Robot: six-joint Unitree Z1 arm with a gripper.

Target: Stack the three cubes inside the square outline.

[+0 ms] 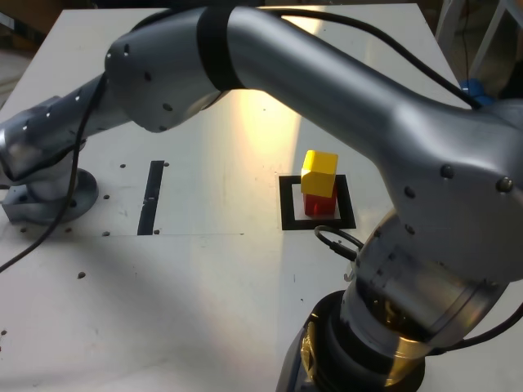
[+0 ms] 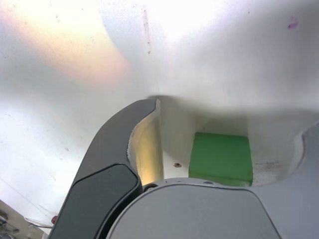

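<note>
In the wrist view a green cube point(image 2: 221, 158) lies on the white table between the two jaws of my gripper point(image 2: 233, 118). The jaws stand open, with bare table showing on either side of the cube. The dark left finger point(image 2: 117, 149) curves past it without touching. In the exterior view a yellow cube point(image 1: 319, 172) sits on a red cube point(image 1: 317, 204), slightly askew, inside the square outline point(image 1: 288, 204). The arm's bulk hides the gripper and the green cube in the exterior view.
A narrow black strip point(image 1: 153, 196) lies on the table at the exterior view's left, near the arm's base point(image 1: 45, 196). A black cable point(image 1: 337, 241) loops by the wrist close to the outline's near corner. The table's edge runs along the exterior view's top.
</note>
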